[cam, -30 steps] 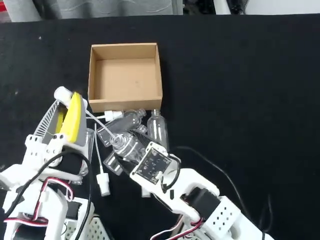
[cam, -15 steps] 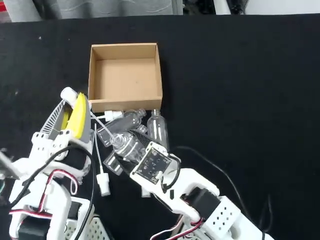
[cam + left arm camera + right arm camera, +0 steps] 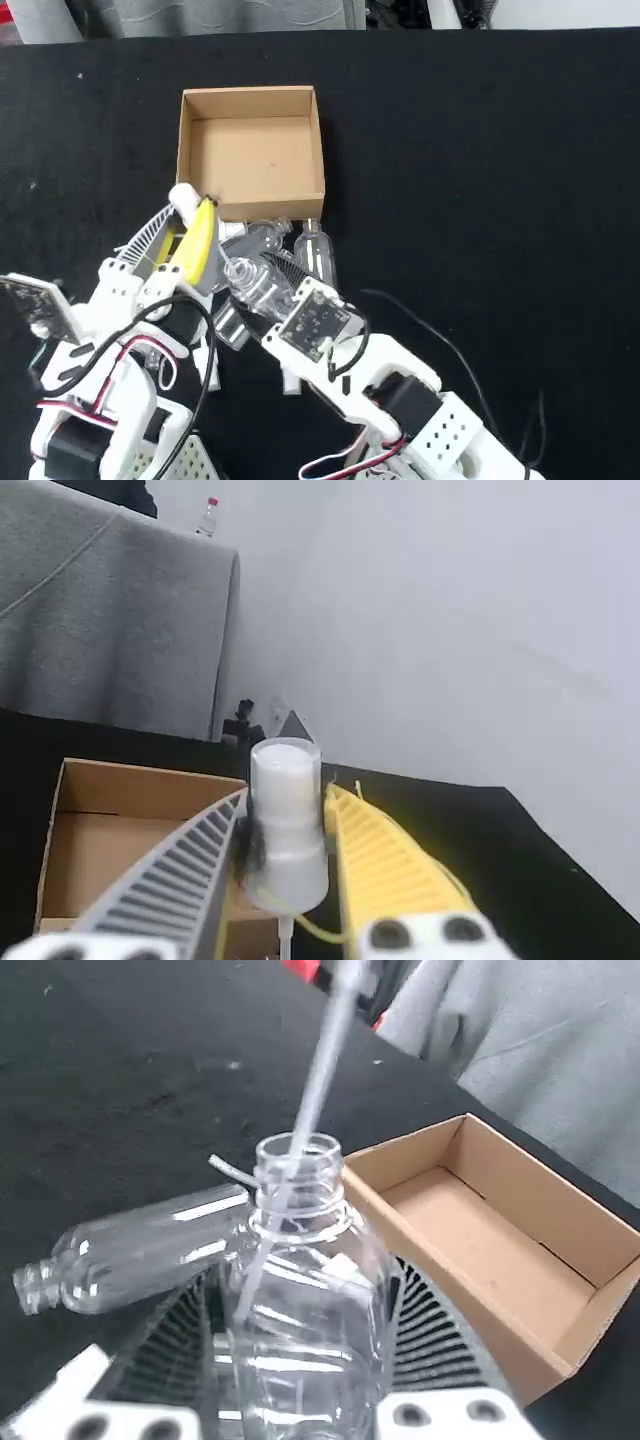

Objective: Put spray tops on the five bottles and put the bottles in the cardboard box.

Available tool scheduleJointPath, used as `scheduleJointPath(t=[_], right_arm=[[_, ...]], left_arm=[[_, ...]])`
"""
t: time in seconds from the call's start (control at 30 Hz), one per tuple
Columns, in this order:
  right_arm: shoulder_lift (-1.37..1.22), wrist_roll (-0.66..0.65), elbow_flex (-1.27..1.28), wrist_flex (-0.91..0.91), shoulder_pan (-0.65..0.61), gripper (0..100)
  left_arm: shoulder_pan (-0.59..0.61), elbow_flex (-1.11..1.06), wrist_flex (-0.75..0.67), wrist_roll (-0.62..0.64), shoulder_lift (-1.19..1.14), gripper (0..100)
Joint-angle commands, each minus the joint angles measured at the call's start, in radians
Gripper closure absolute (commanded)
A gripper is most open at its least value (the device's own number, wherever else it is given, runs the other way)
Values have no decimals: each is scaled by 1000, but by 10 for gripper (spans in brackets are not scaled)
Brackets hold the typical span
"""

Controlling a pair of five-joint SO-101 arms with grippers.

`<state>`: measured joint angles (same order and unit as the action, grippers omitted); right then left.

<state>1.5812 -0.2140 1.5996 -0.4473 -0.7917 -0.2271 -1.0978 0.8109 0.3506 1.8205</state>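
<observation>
The left gripper (image 3: 189, 210) is clamped on a white top (image 3: 287, 785), and the top's thin tube (image 3: 318, 1060) is already poking into the open mouth of the bottle (image 3: 300, 1270); the right gripper (image 3: 305, 1355) is squeezing that bottle from both sides and holding it just in front of the box (image 3: 280, 206), with the neck pointing up toward the top; a spare bottle (image 3: 140, 1245) is lying on its side on the table (image 3: 480, 150) right beside it. To do this step well, the left arm should probably be coming down slowly along the line of the neck, so the tube is not bending or catching on the rim; the right gripper should be keeping the bottle tight and not tipping; the top likely needs to sit flat on the neck before any pushing or turning. Compared with a second ago, the left arm is now much closer to the bottle, swung across from the side, and the top is sitting nearer the box corner; the right arm is staying almost where it was.
</observation>
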Motion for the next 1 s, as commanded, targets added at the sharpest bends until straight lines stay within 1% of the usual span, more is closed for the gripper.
scheduleJointPath(t=[0.0, 0.1, 0.3, 0.5, 0.97], right_arm=[[19, 20, -13, 35, 29, 949], [19, 20, -19, 35, 29, 949], [19, 20, -24, 35, 35, 949], [19, 20, -41, 34, 95, 949], [19, 20, -41, 31, 100, 949]], left_arm=[[-15, -18, -9, -11, 2, 971], [-16, -33, -11, -11, 2, 971], [-82, -50, -11, -15, -3, 971], [-177, -90, -11, -100, -3, 971], [-180, -93, -11, -109, -3, 970]])
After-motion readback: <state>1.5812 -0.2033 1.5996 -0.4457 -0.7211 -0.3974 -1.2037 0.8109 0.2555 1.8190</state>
